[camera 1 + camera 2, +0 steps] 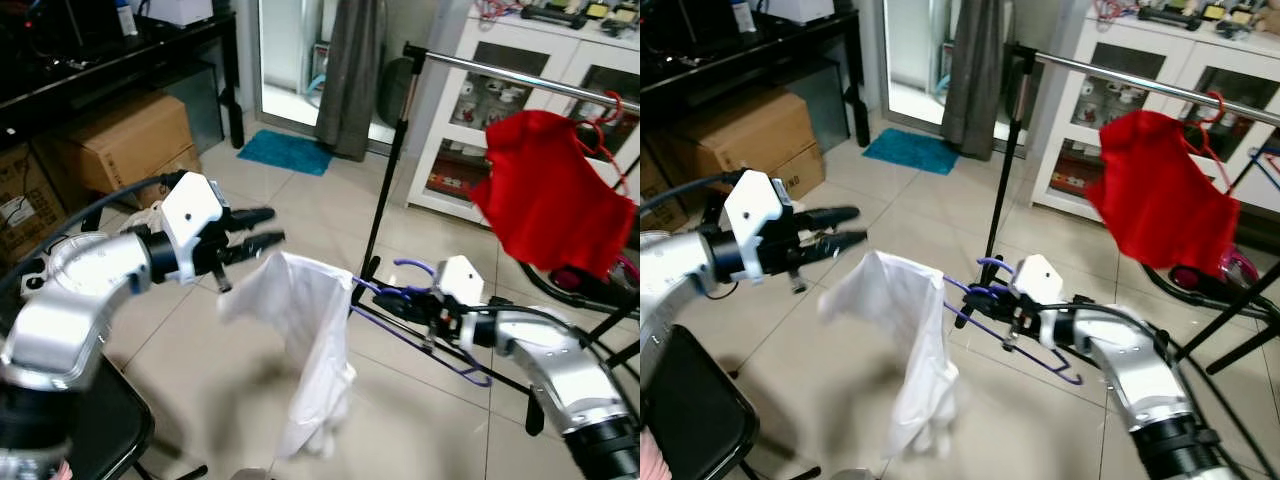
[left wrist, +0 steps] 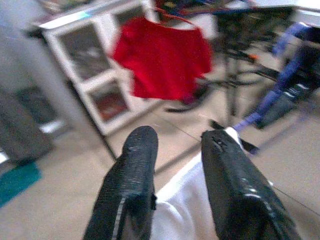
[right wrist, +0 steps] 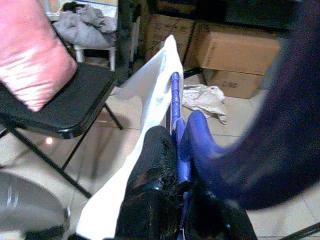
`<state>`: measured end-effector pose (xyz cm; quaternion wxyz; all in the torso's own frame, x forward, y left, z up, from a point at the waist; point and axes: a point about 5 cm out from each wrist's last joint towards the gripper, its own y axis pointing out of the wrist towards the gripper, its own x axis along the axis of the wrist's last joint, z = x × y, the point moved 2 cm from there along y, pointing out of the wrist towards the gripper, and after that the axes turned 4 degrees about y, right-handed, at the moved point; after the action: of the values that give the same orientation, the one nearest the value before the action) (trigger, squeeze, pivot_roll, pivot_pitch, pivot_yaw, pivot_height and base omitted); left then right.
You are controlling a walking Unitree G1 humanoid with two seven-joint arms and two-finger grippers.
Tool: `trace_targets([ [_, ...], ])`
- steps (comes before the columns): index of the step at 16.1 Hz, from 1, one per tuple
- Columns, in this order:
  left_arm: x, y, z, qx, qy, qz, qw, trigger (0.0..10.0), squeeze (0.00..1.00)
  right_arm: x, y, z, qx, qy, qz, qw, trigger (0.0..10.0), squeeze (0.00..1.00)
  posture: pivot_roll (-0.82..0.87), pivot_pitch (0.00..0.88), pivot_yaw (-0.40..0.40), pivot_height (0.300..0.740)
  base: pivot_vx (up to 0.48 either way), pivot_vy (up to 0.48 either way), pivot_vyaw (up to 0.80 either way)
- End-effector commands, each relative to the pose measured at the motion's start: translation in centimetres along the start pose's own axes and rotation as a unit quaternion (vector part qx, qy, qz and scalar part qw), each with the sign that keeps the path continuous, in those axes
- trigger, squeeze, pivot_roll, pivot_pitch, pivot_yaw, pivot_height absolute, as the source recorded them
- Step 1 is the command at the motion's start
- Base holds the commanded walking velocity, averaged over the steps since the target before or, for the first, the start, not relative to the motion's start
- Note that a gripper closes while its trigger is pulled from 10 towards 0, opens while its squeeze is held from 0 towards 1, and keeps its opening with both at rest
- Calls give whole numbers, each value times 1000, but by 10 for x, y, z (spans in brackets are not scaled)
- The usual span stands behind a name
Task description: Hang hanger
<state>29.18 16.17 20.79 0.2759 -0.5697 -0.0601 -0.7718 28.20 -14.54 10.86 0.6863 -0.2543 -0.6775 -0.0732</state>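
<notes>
While the right gripper point(image 1: 992, 299) pinches the purple hanger point(image 1: 1035, 345) near its hook, with its fingers pressed onto the plastic, the hanger sits low and well below the silver rail point(image 1: 520, 78) it must reach. A white garment point(image 1: 310, 350) drapes off one end of the hanger, sagging toward the tiled floor point(image 1: 200, 370). The left gripper point(image 1: 262, 229) hovers just beside the garment's upper corner with its fingers spread, gripping nothing.

Judging from this, the main risk is the white garment sliding off as the hanger is lifted and tilted, since it looks bunched to one side rather than seated across both shoulders. A second risk is the hook twisting in the pinch, so it meets the rail at the wrong angle. The red garment point(image 1: 550, 190) already hangs on the rail, and the hook could snag its red hanger point(image 1: 598, 128) if brought in too close.
</notes>
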Motion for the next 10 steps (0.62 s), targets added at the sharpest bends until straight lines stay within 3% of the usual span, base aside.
trace_targets([
  [1,-1,3,-4,-65,-24,1,998,10000,1000,22,-4,-4,12,-32,-31,999,10000,0,170,0,-64,740,0,0,0],
  [5,-1,11,2,-171,-55,6,984,10000,1000,35,-12,9,94,-82,-8,992,10000,0,150,0,-48,740,0,0,0],
  [6,-2,15,0,-203,-53,7,978,10000,459,39,-14,12,111,-95,-2,989,10000,0,138,0,-40,740,0,0,0],
  [7,-3,18,-2,-226,-43,11,973,10000,282,42,-16,15,123,-105,1,987,10000,0,127,0,-30,740,0,0,0],
  [8,-4,23,-5,-251,-30,9,967,10000,0,45,-17,18,133,-112,4,985,10000,0,122,0,-27,740,0,0,0],
  [10,-2,32,-8,-273,-29,-6,962,10000,0,48,-19,21,139,-117,8,983,10000,0,111,0,-22,740,0,0,0],
])
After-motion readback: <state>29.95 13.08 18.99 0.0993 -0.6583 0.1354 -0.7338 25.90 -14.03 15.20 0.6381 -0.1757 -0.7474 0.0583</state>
